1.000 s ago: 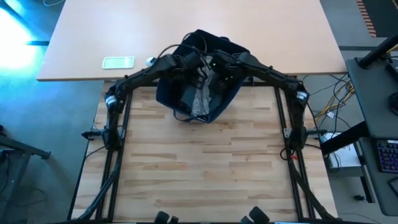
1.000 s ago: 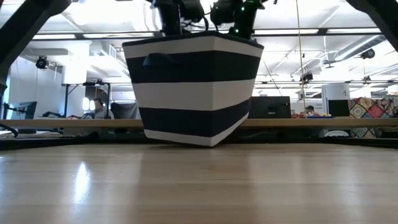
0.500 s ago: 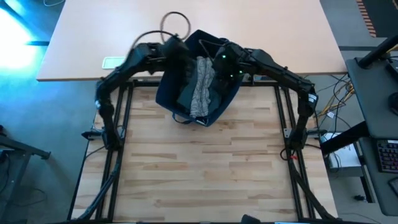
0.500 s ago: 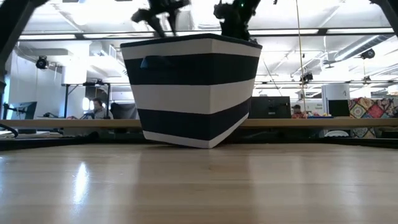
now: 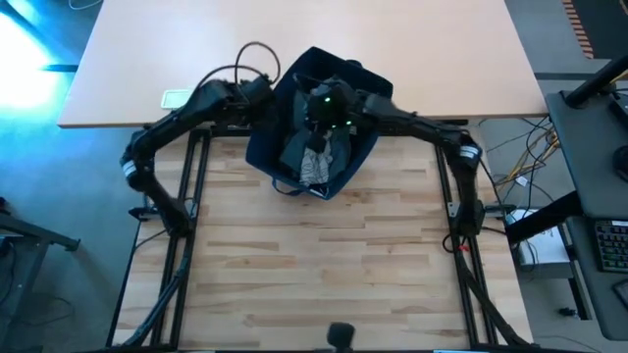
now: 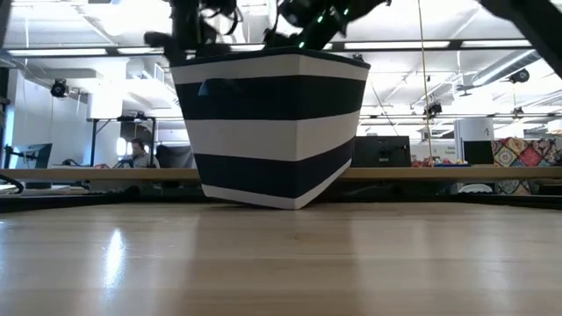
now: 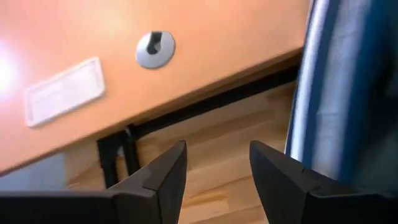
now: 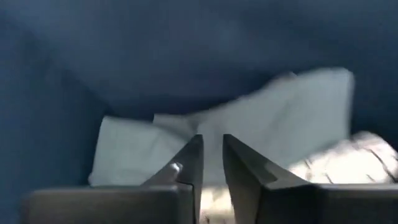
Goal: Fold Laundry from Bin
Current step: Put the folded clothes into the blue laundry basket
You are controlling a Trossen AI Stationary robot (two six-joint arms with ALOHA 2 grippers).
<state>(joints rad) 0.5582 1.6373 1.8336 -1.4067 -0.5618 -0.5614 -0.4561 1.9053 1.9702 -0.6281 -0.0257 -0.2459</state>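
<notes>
The bin (image 6: 272, 127), navy with white stripes, stands tilted near the far edge of the wooden table (image 6: 281, 263). Dark arm parts show above its rim. A person (image 6: 139, 154) sits in the room beyond.

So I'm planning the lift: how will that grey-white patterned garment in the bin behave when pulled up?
Probably floppy: the grey-white patterned garment lies crumpled and draped inside the bin. Likely light. It may drag neighbouring laundry along, since the pieces overlap.

bin (image 6: 272, 123) wall hides the laundry (image 5: 316, 157) in the low view.
</notes>
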